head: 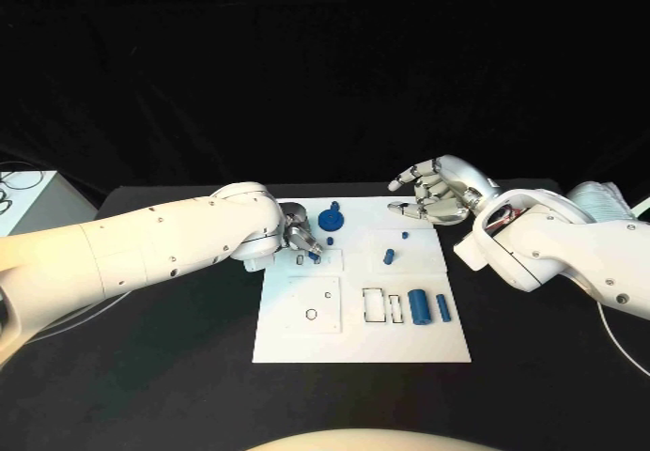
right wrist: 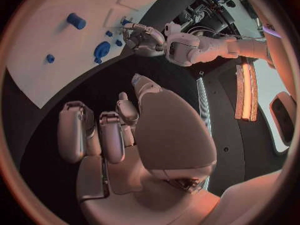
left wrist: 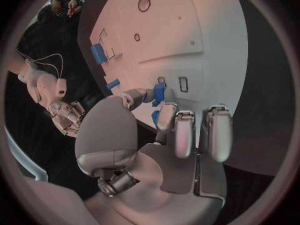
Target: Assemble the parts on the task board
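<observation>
The white task board (head: 363,329) lies mid-table. My left hand (head: 298,241) is low over its far left part and pinches a small blue part (head: 313,253) between thumb and a finger; the left wrist view shows that part (left wrist: 158,92) just above two small slots (left wrist: 183,84). A round blue part (head: 332,222) stands close behind the hand. More blue parts lie at mid-board (head: 389,255) and as two cylinders (head: 419,305) at the right. My right hand (head: 434,193) hovers over the board's far right corner, fingers loosely bent, holding nothing.
Rectangular cut-outs (head: 373,303) and two round holes (head: 313,314) mark the board's near half. A white box with cables (head: 27,199) stands at the table's far left. Black tabletop (head: 162,376) surrounds the board.
</observation>
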Tool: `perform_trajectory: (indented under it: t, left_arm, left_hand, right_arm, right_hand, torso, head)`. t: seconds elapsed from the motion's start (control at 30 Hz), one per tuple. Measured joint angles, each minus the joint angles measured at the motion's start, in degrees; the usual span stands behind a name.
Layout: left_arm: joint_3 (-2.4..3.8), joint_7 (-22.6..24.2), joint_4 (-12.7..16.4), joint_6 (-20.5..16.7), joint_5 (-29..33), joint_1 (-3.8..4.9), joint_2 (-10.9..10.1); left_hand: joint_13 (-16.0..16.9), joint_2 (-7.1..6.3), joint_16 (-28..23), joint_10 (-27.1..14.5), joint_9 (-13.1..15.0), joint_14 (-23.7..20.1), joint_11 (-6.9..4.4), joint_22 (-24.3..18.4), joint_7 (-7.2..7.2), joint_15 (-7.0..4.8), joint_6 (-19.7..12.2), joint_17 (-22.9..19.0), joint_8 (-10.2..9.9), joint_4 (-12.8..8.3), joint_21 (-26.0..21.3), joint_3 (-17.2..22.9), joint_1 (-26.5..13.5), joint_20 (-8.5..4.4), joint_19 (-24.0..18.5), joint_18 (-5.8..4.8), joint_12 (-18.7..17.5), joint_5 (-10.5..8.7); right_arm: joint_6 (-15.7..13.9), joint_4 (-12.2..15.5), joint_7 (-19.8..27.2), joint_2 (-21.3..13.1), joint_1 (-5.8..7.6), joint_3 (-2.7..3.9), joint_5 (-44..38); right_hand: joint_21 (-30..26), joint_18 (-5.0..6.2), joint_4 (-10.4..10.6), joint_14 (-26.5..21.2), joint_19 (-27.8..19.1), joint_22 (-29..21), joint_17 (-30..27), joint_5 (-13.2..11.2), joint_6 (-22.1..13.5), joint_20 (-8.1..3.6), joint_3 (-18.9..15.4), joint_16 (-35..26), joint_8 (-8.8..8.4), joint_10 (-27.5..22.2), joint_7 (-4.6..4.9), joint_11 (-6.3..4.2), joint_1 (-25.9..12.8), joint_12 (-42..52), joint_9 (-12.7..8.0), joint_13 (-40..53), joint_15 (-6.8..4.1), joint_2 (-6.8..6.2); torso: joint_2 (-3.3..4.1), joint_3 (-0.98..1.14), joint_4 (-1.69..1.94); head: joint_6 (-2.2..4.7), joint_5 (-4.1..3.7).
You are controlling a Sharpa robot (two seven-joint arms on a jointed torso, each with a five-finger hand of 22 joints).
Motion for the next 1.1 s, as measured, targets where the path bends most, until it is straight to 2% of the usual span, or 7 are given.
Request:
perform_trajectory:
  t: [0.1, 0.2, 0.27, 0.5, 0.6, 0.73, 1.1]
  left_arm:
    - [-0.01, -0.02, 0.08, 0.05, -0.01, -0.01, 0.01]
    - [-0.02, -0.06, 0.21, 0.15, -0.01, -0.02, 0.01]
    - [-0.03, -0.09, 0.26, 0.23, -0.01, -0.03, 0.01]
    - [-0.1, -0.31, 0.22, 0.71, 0.03, -0.14, 0.06]
    - [-0.14, -0.35, 0.16, 0.87, 0.07, -0.21, 0.11]
    - [-0.15, -0.35, 0.07, 0.96, 0.09, -0.22, 0.14]
    - [-0.15, -0.36, 0.03, 1.12, -0.04, -0.22, 0.15]
  left_hand:
    - [0.0, 0.03, 0.0, 0.0, 0.01, -0.03, 0.0, 0.0, 0.0, -0.03, 0.0, 0.0, 0.12, 0.0, 0.0, 0.0, 0.03, 0.0, 0.0, 0.0, 0.0, -0.01]
    - [0.0, 0.06, 0.0, 0.0, 0.01, -0.21, 0.0, -0.01, 0.0, -0.2, 0.0, 0.0, 0.12, 0.0, 0.0, 0.0, 0.06, 0.0, 0.0, 0.0, 0.0, -0.03]
    - [0.0, 0.06, 0.0, -0.01, 0.01, -0.21, 0.01, 0.0, 0.0, -0.2, 0.0, 0.0, 0.12, 0.0, 0.0, 0.0, 0.06, 0.0, 0.0, 0.0, 0.0, -0.04]
    - [-0.14, 0.06, 0.0, -0.01, 0.02, -0.21, 0.01, -0.01, 0.0, -0.2, 0.0, -0.01, 0.12, 0.0, 0.0, 0.0, 0.06, 0.0, 0.0, 0.01, 0.0, 0.16]
    - [-0.29, 0.06, 0.0, -0.01, 0.02, -0.21, 0.01, -0.01, 0.0, -0.2, 0.0, -0.01, 0.12, 0.0, 0.0, 0.0, 0.06, 0.0, 0.0, 0.01, 0.0, 0.16]
    - [-0.32, 0.06, 0.0, -0.01, 0.03, -0.21, 0.01, -0.01, 0.0, -0.2, 0.0, -0.01, 0.12, 0.0, 0.0, 0.0, 0.06, 0.0, 0.0, 0.01, 0.0, 0.15]
    - [-0.6, 0.07, 0.0, -0.02, 0.06, -0.21, 0.02, -0.01, 0.0, -0.2, 0.0, -0.02, 0.11, 0.0, -0.02, 0.0, 0.07, 0.0, -0.01, 0.01, 0.0, 0.15]
  right_arm:
    - [-0.4, -0.05, 0.36, 0.06, 0.0, 0.0, 0.37]
    - [-0.76, -0.12, 0.67, 0.13, 0.0, -0.01, 0.76]
    - [-0.92, -0.17, 0.78, 0.18, 0.0, -0.01, 0.98]
    - [-1.43, -0.33, 1.07, 0.26, 0.0, -0.01, 1.83]
    - [-1.72, -0.44, 1.29, 0.23, 0.0, -0.02, 2.19]
    - [-2.12, -0.71, 1.56, 0.27, 0.0, -0.03, 2.84]
    - [-2.65, -1.27, 2.12, 0.58, -0.08, -0.08, 5.39]
  right_hand:
    - [-1.1, 0.01, -0.05, 0.0, -0.45, 0.0, 0.04, 0.0, 0.0, -0.2, 0.28, -0.46, 0.04, -0.5, 0.0, 0.07, 0.0, -0.72, 0.0, -0.62, 0.0, 0.0]
    - [-9.49, 2.5, 0.01, -0.24, -4.03, -1.07, 0.03, 0.0, -0.32, -0.45, 2.42, -4.5, 0.67, -5.94, -0.28, -0.1, -0.74, -8.65, 0.0, -9.47, -0.53, -0.74]
    - [-13.73, 2.71, 0.01, -0.09, -5.25, -3.24, -1.3, 0.0, -0.51, -0.72, 3.53, -6.98, 0.9, -7.67, -0.32, 0.28, -1.01, -13.29, 0.0, -14.64, -0.71, -1.01]
    - [-40.67, 7.12, -0.38, -4.34, -12.36, -21.14, -17.65, 0.0, -1.0, -1.12, 7.54, -23.43, 1.77, -11.21, -0.64, 0.06, -2.21, -24.96, 0.0, -27.6, -1.34, -2.8]
    - [-49.26, 7.55, -0.99, -9.46, -14.84, -27.19, -28.55, 0.0, -1.98, -0.62, 8.76, -36.4, 1.77, -12.52, 0.12, 0.17, -2.02, -28.99, 0.0, -31.57, -0.76, -3.11]
    - [-55.52, 7.56, -1.9, -14.23, -17.66, -32.07, -32.64, 0.0, -3.34, 0.67, 10.29, -45.78, 2.12, -14.56, 1.25, 1.45, -2.32, -35.41, -0.07, -38.05, 0.6, -3.41]
    - [-67.06, 7.55, -4.53, -18.97, -21.91, -43.69, -42.15, 0.54, -4.88, 3.29, 12.56, -66.02, 2.66, -15.12, 1.0, 3.47, -4.01, -48.41, -0.56, -55.62, 3.38, -3.67]
  torso:
    - [0.0, 0.0, -0.01]
    - [0.0, 0.01, -0.01]
    - [0.0, 0.03, 0.0]
    - [0.05, 0.07, 0.01]
    - [0.07, 0.09, 0.01]
    - [0.07, 0.1, -0.01]
    - [0.05, 0.1, -0.02]
  head:
    - [-0.04, 0.0]
    - [-0.08, -0.01]
    - [-0.13, -0.03]
    - [-0.3, -0.16]
    - [-0.32, -0.35]
    - [-0.38, -0.4]
    - [-0.52, -0.22]
